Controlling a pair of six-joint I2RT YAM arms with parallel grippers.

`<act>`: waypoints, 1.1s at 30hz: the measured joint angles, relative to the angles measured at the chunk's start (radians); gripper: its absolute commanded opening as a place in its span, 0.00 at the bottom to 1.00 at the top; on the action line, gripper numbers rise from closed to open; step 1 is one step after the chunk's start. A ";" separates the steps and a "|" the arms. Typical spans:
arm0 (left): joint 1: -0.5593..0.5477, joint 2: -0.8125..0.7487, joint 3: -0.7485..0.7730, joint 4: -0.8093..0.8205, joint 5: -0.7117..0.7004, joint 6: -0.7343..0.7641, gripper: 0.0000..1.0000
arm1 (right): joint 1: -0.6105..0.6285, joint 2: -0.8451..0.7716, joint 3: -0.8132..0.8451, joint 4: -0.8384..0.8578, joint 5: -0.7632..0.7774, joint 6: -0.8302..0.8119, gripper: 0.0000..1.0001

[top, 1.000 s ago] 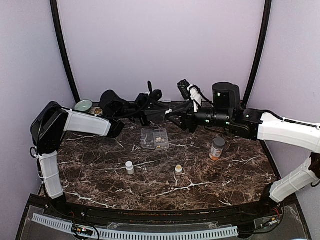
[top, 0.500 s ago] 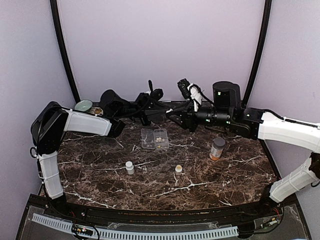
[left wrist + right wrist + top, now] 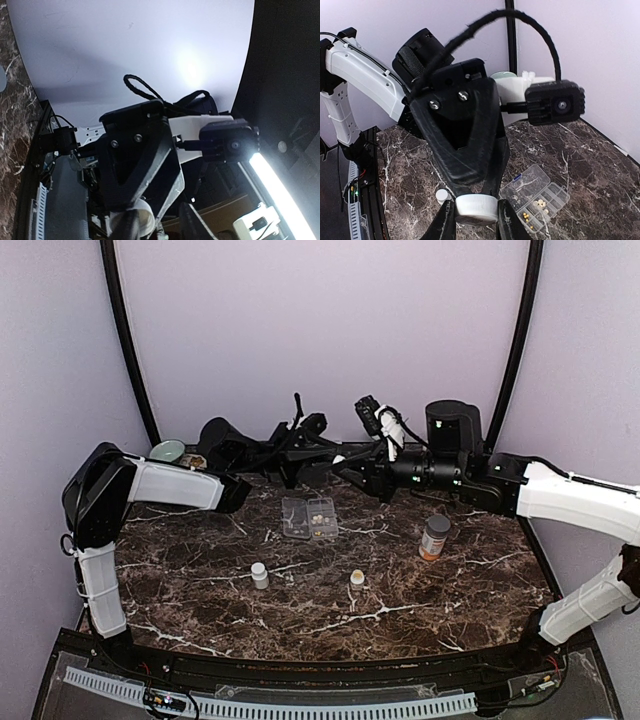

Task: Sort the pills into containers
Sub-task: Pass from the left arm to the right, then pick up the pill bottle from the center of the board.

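Observation:
The clear pill box (image 3: 309,517) lies open at the back middle of the marble table, and it also shows in the right wrist view (image 3: 536,198). Cream pills (image 3: 540,203) sit in one compartment and tiny yellow ones in the neighbouring compartment. Both grippers meet in the air behind the box. My right gripper (image 3: 476,220) is shut on a white ribbed bottle cap (image 3: 476,207). My left gripper (image 3: 161,227) faces it tip to tip, jaws apart, with the cap (image 3: 144,217) beside one finger.
An orange bottle with a grey cap (image 3: 434,537) stands at the right. A capped small white bottle (image 3: 259,574) and an uncapped one (image 3: 357,579) stand nearer the front. A pale green dish (image 3: 167,451) sits at the back left corner.
The left jaws have opened off the cap while the right jaws have closed onto it. Both grippers stay together behind the pill box.

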 measured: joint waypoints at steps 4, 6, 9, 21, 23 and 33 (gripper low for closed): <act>0.000 0.003 0.006 0.012 -0.003 -0.006 0.52 | -0.003 0.000 0.000 -0.018 0.005 0.000 0.18; 0.001 0.006 0.013 0.017 -0.003 -0.007 0.52 | -0.003 0.000 0.000 -0.019 0.009 0.000 0.18; 0.003 0.007 0.014 0.019 -0.002 -0.005 0.52 | -0.004 0.000 0.000 -0.020 0.013 0.000 0.18; 0.120 -0.066 -0.035 -0.518 -0.032 0.463 0.56 | -0.009 0.000 0.044 -0.100 0.071 0.000 0.18; 0.130 -0.090 0.022 -0.771 -0.073 0.666 0.57 | -0.013 -0.002 0.048 -0.123 0.091 0.000 0.18; 0.031 -0.211 0.039 -1.397 -0.417 1.344 0.58 | -0.020 -0.046 0.048 -0.254 0.215 0.043 0.18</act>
